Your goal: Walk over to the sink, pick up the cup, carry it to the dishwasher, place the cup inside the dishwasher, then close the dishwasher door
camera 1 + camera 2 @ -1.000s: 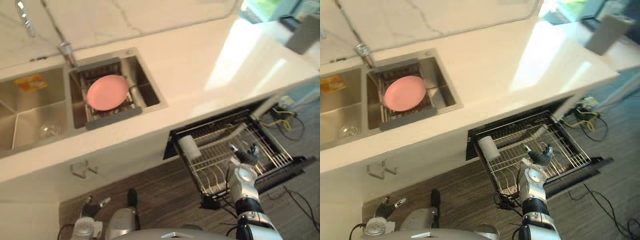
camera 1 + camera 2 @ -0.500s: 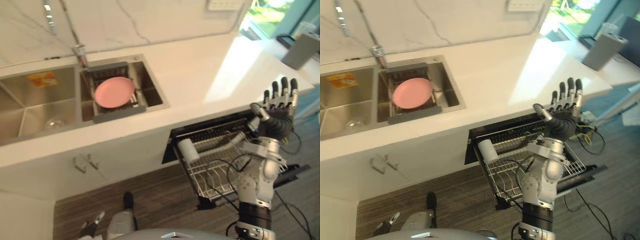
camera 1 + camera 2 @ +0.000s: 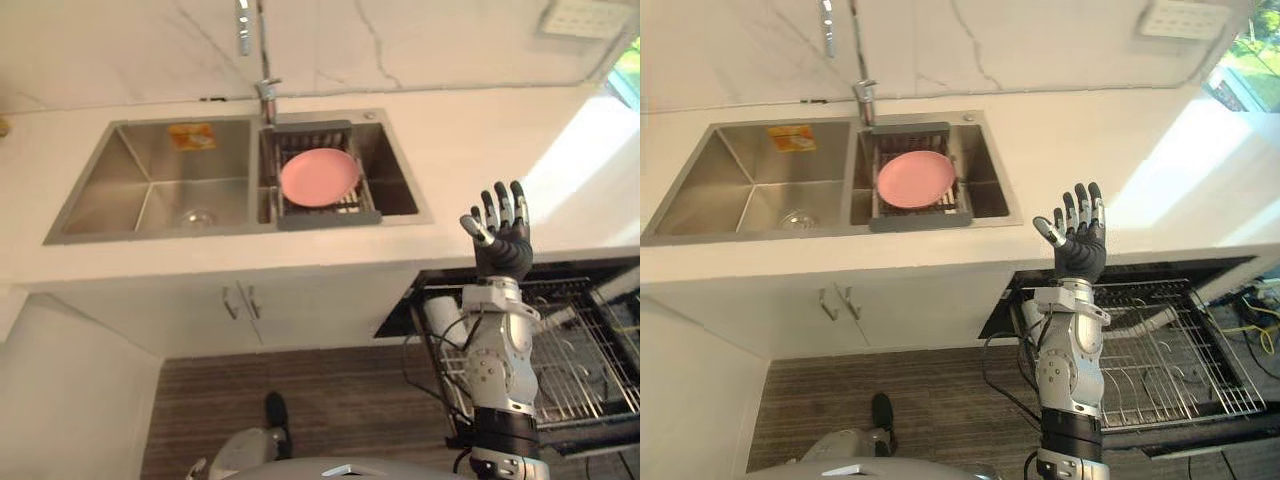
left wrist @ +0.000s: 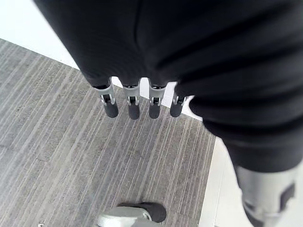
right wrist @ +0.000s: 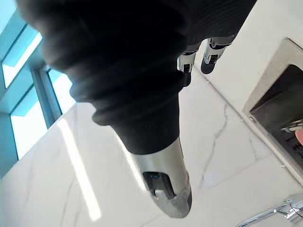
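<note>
Looking down from the robot's head, you see a pale stone counter [image 3: 480, 160] with a steel double sink [image 3: 150, 190] set into it and a tall tap [image 3: 262, 60] rising behind the divider. A pink plate [image 3: 319, 176] lies flat on a grey drainer [image 3: 330, 216] that spans the right-hand basin. The left basin has its drain and an orange-yellow label at the back.

Your right hand [image 3: 503, 252] is raised upright in front of the counter's edge, to the right of the sink. Its fingers are straight and fanned apart, thumb out to the side, and it holds nothing. Its own wrist camera shows the dark fingertips [image 5: 208, 60] pointing at the marbled wall.

Below that hand the dishwasher [image 3: 1230, 420] stands open under the counter, with its wire rack [image 3: 590, 360] drawn out over the wood-grain floor. The cup [image 3: 438, 316], white and cylindrical, lies in the rack at the end nearest the sink. It sits just beside your right forearm, which partly covers it, so you cannot make out which way its mouth faces.

Your left hand [image 4: 137, 101] hangs low with fingers straight and side by side, empty, above the striped floor [image 4: 57, 142]. White cabinet doors [image 3: 240, 300] with small handles sit beneath the sink.
</note>
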Robot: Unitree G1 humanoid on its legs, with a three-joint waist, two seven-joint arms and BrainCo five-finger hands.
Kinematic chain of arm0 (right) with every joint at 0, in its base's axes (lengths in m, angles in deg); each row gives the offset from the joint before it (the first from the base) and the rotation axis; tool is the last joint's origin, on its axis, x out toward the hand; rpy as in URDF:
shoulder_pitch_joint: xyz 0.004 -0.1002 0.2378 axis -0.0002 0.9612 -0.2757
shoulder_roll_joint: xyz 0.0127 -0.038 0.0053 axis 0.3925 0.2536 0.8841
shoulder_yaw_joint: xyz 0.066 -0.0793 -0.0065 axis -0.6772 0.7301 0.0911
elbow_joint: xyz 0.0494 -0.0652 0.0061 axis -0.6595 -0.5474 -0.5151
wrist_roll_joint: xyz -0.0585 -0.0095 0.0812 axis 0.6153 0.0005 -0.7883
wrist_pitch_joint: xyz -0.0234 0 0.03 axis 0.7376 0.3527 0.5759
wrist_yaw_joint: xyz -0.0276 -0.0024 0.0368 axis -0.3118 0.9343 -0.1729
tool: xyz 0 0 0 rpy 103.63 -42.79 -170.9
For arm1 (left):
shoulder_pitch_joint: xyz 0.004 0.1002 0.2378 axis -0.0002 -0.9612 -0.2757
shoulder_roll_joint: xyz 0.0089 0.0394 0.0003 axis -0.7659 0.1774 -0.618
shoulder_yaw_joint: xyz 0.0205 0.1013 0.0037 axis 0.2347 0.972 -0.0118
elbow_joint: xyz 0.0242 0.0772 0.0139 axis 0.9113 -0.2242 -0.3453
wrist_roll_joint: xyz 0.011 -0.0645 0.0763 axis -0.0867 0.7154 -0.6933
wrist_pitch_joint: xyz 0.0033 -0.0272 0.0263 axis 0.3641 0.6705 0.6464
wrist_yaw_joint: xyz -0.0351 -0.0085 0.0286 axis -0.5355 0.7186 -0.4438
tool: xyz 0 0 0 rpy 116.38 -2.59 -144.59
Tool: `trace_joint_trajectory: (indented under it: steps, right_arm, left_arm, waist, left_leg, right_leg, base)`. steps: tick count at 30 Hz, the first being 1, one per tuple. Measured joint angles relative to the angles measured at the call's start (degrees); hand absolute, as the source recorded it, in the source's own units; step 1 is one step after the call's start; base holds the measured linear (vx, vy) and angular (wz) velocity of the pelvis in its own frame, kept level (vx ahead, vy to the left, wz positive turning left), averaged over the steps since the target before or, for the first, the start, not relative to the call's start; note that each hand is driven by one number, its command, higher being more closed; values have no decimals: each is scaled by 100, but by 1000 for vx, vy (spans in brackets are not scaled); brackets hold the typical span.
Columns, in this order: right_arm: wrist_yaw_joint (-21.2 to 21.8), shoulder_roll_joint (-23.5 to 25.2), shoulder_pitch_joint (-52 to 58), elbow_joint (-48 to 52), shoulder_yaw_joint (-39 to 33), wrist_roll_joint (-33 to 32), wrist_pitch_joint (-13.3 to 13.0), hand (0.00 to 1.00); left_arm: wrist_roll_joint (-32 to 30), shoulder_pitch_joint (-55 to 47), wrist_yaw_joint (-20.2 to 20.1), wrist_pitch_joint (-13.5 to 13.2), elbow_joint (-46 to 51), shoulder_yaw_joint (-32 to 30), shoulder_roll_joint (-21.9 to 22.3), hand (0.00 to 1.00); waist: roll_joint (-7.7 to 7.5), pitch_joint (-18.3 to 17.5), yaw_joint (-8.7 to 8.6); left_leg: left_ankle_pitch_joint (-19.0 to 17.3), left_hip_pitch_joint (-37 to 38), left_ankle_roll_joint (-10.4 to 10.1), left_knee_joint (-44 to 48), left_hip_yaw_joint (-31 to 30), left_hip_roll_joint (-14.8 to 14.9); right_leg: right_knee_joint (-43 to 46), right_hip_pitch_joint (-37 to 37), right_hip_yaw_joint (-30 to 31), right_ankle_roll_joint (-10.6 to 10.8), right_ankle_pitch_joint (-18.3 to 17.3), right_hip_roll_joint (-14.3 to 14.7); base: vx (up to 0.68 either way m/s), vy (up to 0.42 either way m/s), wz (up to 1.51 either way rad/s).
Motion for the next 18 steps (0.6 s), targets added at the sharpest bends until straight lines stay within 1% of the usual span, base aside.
trace_joint_trajectory:
  steps: [1, 2, 3, 5, 6, 7, 8, 9, 10, 11, 12, 13, 14, 15, 16, 17, 18]
  right_arm:
    - [-105, 3, 54, -179, -13, -1, -26, 0]
    - [-139, 14, 108, -209, -15, -1, -26, 0]
    - [-173, 64, 223, -183, -12, 0, -34, 0]
    - [-182, 126, 208, -109, -10, 2, -54, 0]
    - [-182, 129, 196, -97, -11, 2, -57, 0]
    - [-182, 130, 203, -46, -13, 0, -60, 0]
    - [-189, 137, 239, 75, -28, -3, -64, 0]
    - [-184, 140, 241, 111, -35, -2, -80, 0]
    - [-176, 234, 253, 96, -44, -2, -110, 0]
    - [-147, 225, 236, 180, -102, 0, -147, 0]
    - [-136, 213, 263, 181, -152, 1, -171, 0]
    - [-136, 193, 371, 207, -140, 1, -160, 0]
    - [-137, 163, 372, 217, -129, 1, -162, 0]
    - [-137, 148, 363, 227, -129, 1, -162, 0]
    - [-141, 124, 367, 245, -130, 1, -162, 0]
    - [-63, -146, 408, 257, -138, -66, 105, 0]
    - [-63, -146, 408, 257, -138, -67, 105, 0]
  left_arm:
    - [3, 24, -37, -29, 1, 140, -104, 0]
    - [3, 76, -38, -24, -9, 194, -128, 0]
    - [7, 183, -23, -10, -5, 193, -216, 0]
    - [12, 229, -47, 40, -9, 160, -297, 0]
    - [6, 237, -73, 58, -12, 156, -289, 0]
    - [-3, 246, -169, 93, -14, 139, -300, 0]
    - [-9, 249, -257, 96, -10, 103, -303, 0]
    - [-25, 248, -295, 96, -16, 73, -301, 0]
    - [-108, 222, -355, 97, -32, 22, -408, 0]
    - [-169, 212, -402, 95, -23, -1, -533, 0]
    - [-183, 257, -400, 124, -57, 15, -477, 0]
    - [-196, 196, -374, 138, -54, -28, -436, 0]
    - [-197, 170, -389, 133, -59, -24, -404, 0]
    - [-201, 175, -403, 135, -61, -31, -382, 0]
    - [-206, 155, -424, 134, -64, -26, -316, 0]
    - [-427, 239, -427, -9, -119, 297, -164, 0]
    - [-427, 239, -427, -9, -118, 297, -164, 0]
  waist:
    - [70, -3, -33]
    - [51, 41, -54]
    - [-18, 117, -75]
    - [-82, 172, -64]
    - [-108, 166, -52]
    - [-132, 151, -35]
    - [-128, 146, -54]
    - [-142, 138, -93]
    - [-538, -35, -138]
    - [-425, 29, -213]
    - [-411, 28, -163]
    - [-349, -47, -148]
    - [-254, -78, -129]
    - [-238, -84, -114]
    - [-225, -85, -109]
    - [168, -357, -308]
    - [169, -357, -307]
  left_leg:
    - [-25, 80, 35, 9, -159, -6]
    - [-36, 137, 49, 20, -283, 3]
    - [-75, 272, 92, 3, -526, 56]
    - [-139, 447, 139, 0, -592, 69]
    - [-169, 504, 148, 0, -591, 69]
    - [-233, 565, 149, -1, -585, 74]
    - [-308, 591, 113, -3, -586, 81]
    - [-408, 600, -4, -4, -595, 73]
    - [-792, 643, -380, 167, -529, -146]
    - [-1079, 334, 11, 1361, -675, 46]
    - [-1270, 374, 30, 1382, -642, 34]
    - [-1327, 460, -2, 1325, -467, 181]
    - [-1305, 544, -31, 1200, -363, 243]
    - [-1292, 571, -49, 1130, -294, 262]
    - [-1219, 603, -131, 1017, -202, 273]
    - [-951, 1353, -399, 2, 36, 341]
    - [-951, 1354, -399, 2, 36, 342]
  right_leg:
    - [1029, -474, 609, -285, 304, -140]
    - [1326, -631, 930, -21, 188, -91]
    - [1518, -846, 1377, 549, -198, 211]
    - [1254, -1093, 1640, 745, -433, 468]
    - [1152, -1193, 1688, 779, -448, 545]
    - [940, -1395, 1820, 801, -437, 690]
    - [608, -1545, 1901, 847, -349, 859]
    - [369, -1576, 1918, 823, -264, 947]
    - [-261, -1686, 1950, 621, -147, 762]
    - [-224, -1702, 1945, 758, 166, 735]
    - [-263, -1629, 1988, 824, 294, 770]
    - [-648, -1380, 1916, 797, 468, 847]
    - [-992, -1290, 1920, 765, 667, 978]
    - [-1142, -1254, 1927, 754, 778, 1010]
    - [-1410, -1188, 1897, 696, 1065, 1037]
    - [-2142, -533, 1513, 850, 1407, 1321]
    - [-2141, -533, 1512, 850, 1407, 1322]
  base:
    - [84, 79, 79]
    - [125, 89, 96]
    - [122, 36, 81]
    - [94, -3, 49]
    - [88, -43, 11]
    - [79, -51, 14]
    - [76, -51, 22]
    - [93, -49, 31]
    - [224, -129, 46]
    - [254, -130, 32]
    - [234, -95, 25]
    - [141, -24, -14]
    - [136, -25, -19]
    - [134, -47, -38]
    - [87, -26, -26]
    - [44, -13, -16]
    - [0, 0, 0]
